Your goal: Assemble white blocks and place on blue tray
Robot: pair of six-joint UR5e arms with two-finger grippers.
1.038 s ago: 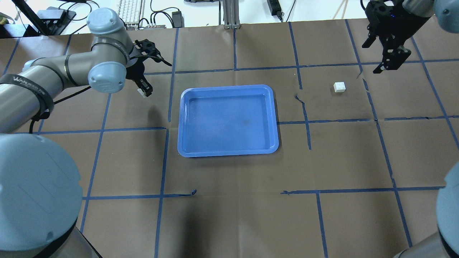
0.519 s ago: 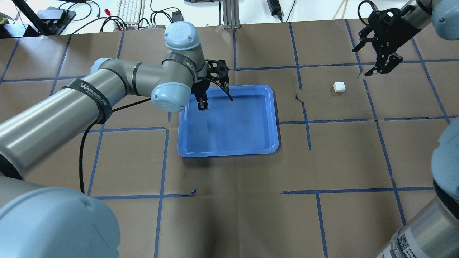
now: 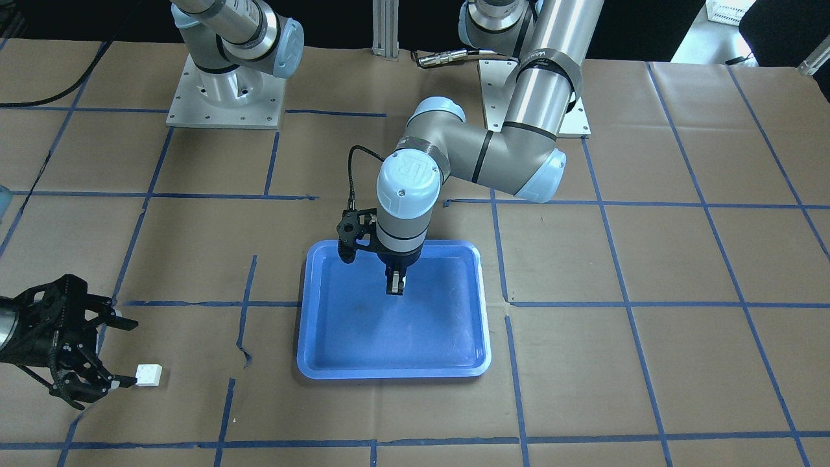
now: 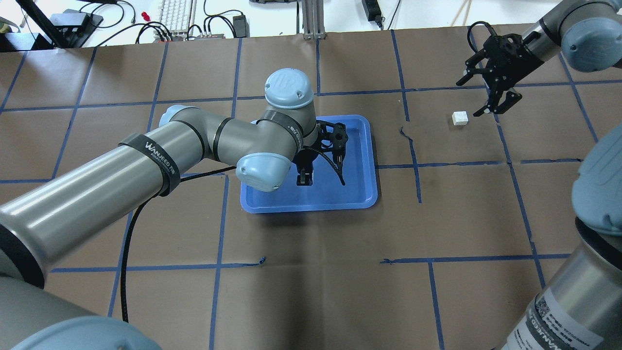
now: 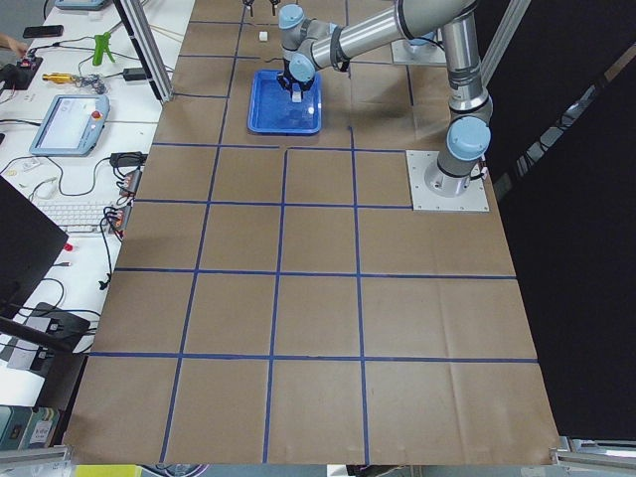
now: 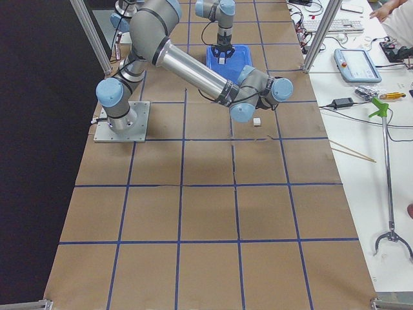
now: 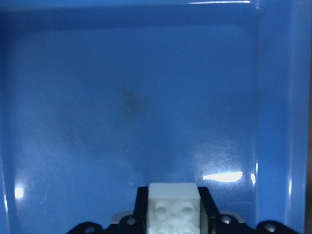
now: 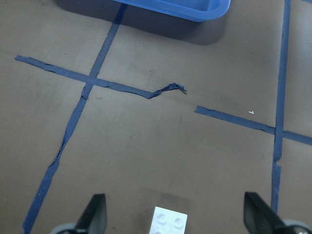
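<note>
The blue tray [image 4: 357, 192] lies mid-table; it also shows in the front view [image 3: 363, 337] and fills the left wrist view [image 7: 97, 97]. My left gripper [image 4: 303, 177] hangs over the tray's inside, shut on a white block [image 7: 174, 207]; the front view shows it [image 3: 394, 285] just above the tray floor. The second white block [image 4: 459, 118] sits on the brown paper to the tray's right. My right gripper [image 4: 500, 104] is open just beyond it. In the right wrist view the block [image 8: 168, 223] lies between the spread fingers [image 8: 95, 214], low in frame.
Brown paper with blue tape lines covers the table. A loose curl of tape [image 8: 168, 89] lies between the tray's edge [image 8: 195, 9] and the right-hand block. Cables, a keyboard and a metal post sit beyond the table's far edge [image 4: 311, 19].
My left arm has swung right with its block, from left of the tray to over the tray's inside. My right gripper has come down and closer to the white block on the paper.
</note>
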